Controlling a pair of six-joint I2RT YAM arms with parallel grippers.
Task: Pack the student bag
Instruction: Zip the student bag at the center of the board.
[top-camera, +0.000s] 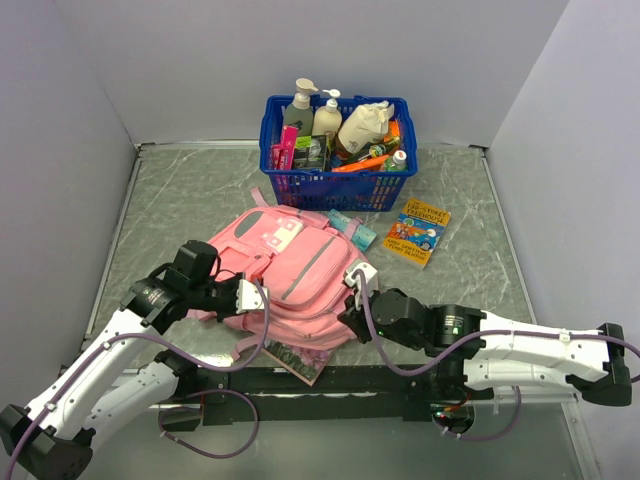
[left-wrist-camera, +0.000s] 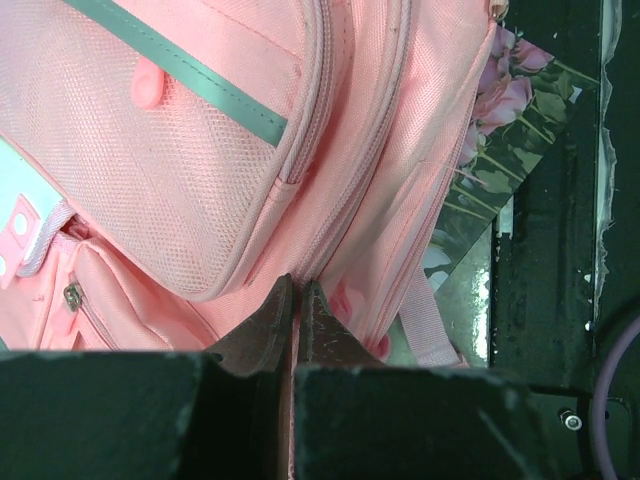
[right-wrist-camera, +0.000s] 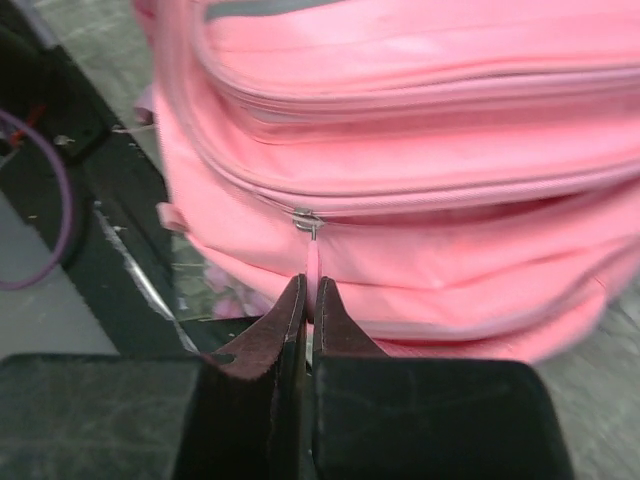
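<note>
The pink student bag (top-camera: 290, 265) lies flat in the middle of the table, its near end toward the arms. My left gripper (top-camera: 256, 296) is at the bag's near left side. In the left wrist view that gripper (left-wrist-camera: 298, 290) is shut, pinching a fold of pink fabric (left-wrist-camera: 370, 180) at a seam. My right gripper (top-camera: 356, 300) is at the bag's near right corner. In the right wrist view it (right-wrist-camera: 311, 292) is shut on the pink zip pull (right-wrist-camera: 313, 262), which hangs from the metal slider (right-wrist-camera: 305, 219) of a zip along the bag's side.
A blue basket (top-camera: 335, 175) of bottles stands at the back. A colourful book (top-camera: 417, 233) lies to the bag's right, and a small blue case (top-camera: 352, 229) sits at its far edge. A flower-printed book (top-camera: 298, 358) pokes out from under the bag's near end.
</note>
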